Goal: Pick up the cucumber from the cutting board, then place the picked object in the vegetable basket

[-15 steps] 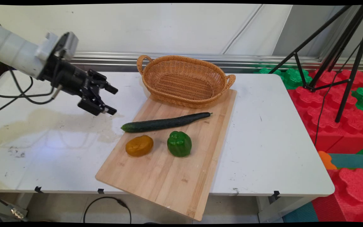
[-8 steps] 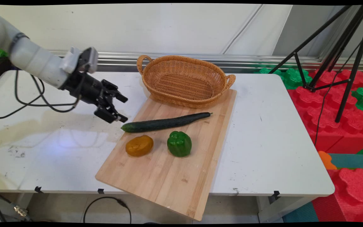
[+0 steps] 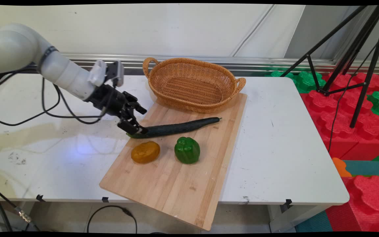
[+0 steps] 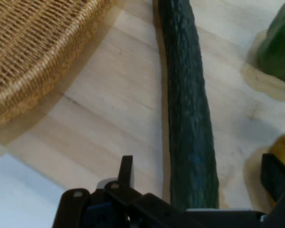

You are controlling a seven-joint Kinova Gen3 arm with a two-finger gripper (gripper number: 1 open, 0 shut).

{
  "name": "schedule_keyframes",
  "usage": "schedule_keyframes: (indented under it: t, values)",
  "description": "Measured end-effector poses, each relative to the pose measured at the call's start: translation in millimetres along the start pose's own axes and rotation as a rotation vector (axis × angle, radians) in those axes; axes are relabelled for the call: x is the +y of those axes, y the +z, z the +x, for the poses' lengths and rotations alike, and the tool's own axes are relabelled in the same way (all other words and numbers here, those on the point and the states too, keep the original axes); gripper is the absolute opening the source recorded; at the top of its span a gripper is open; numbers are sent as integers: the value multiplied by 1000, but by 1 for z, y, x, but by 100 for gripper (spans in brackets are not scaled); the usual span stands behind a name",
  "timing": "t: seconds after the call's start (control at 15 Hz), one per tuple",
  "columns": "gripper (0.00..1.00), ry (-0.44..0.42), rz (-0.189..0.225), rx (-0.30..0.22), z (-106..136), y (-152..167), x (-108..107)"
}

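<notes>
The jaws of the gripper point(image 3: 137, 120) stand spread, one on each side of the near end of the cucumber point(image 3: 176, 127), not pressed onto it. In the hand view the cucumber point(image 4: 187, 104) runs up between the fingers point(image 4: 126, 171). It lies across the wooden cutting board point(image 3: 173, 184) on the white surface point(image 3: 281, 158), with a yellow-orange vegetable point(image 3: 145, 152) and a green bell pepper point(image 3: 187, 150) just beside it. A wicker basket point(image 3: 192, 84) sits at the board's far end.
</notes>
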Motion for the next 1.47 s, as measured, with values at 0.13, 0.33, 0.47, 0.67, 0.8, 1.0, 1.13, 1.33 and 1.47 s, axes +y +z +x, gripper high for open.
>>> schedule_keyframes:
  t: [0.13,0.33,0.47,0.67,0.8,1.0,1.13,1.33,1.47]
  values:
    - [100,-7,4,-1,5,12,0]
    - [100,-13,6,-2,11,27,1]
    - [100,-16,7,-3,16,40,1]
    - [100,-14,6,-6,25,56,-3]
    - [100,-10,6,-11,26,62,-2]
    - [100,-6,7,-16,27,70,-1]
    - [100,-3,9,-17,28,73,-1]
    - [0,7,7,-18,30,78,0]
    - [0,14,2,-19,32,80,1]
